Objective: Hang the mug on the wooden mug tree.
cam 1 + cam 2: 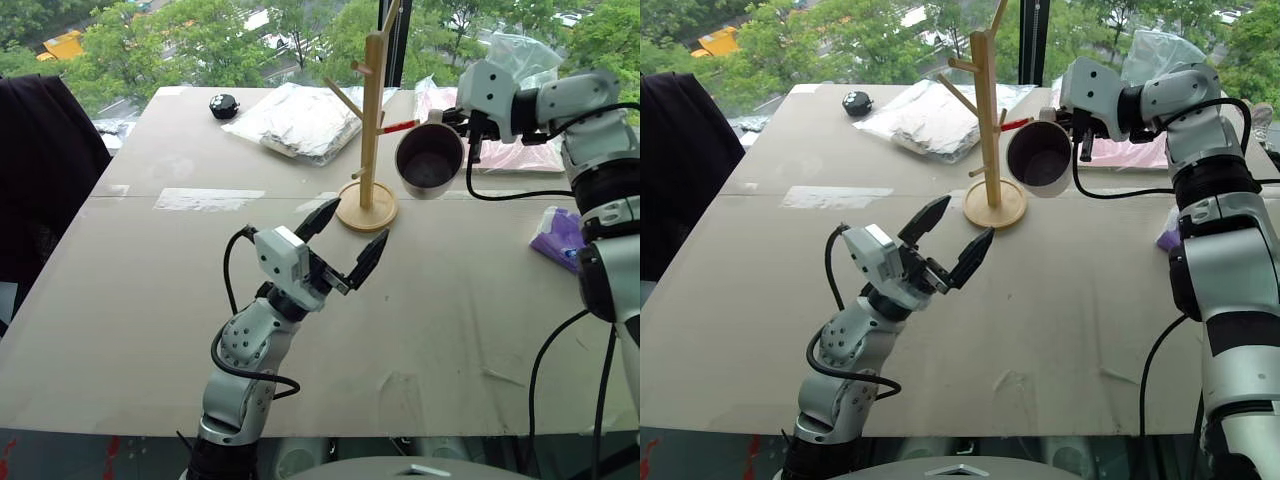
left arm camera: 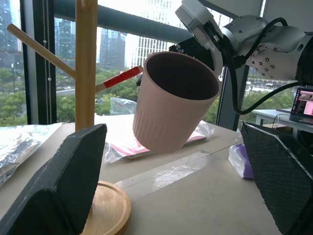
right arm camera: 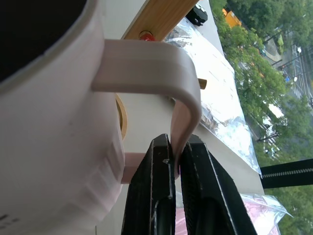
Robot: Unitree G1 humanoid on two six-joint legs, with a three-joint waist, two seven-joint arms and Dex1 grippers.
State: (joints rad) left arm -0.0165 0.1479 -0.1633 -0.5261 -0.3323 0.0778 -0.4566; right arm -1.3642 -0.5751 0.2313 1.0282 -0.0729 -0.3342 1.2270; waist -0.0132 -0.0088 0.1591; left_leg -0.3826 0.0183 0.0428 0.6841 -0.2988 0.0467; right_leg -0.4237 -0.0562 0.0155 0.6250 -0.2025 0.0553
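L gripper (image 1: 345,240) hovers empty over the table (image 1: 150,300), jaws wide apart, at approx 7 o'clock of the wooden mug tree (image 1: 372,110). Mug (image 1: 430,158) hangs in the air at 3 o'clock of the tree, just by the red-tipped peg (image 1: 400,126), tilted w/ its mouth toward the camera. R gripper (image 3: 177,161) is pinched shut on the handle only. Risk: the thin grip lets the mug swivel or slip; the rim may knock the peg, so the loop misses.

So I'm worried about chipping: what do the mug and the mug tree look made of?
The mug looks like matte glazed ceramic: thick rim, smooth pale wall, ribbed base. The mug tree looks like unfinished light wood, with visible grain on its disc base.
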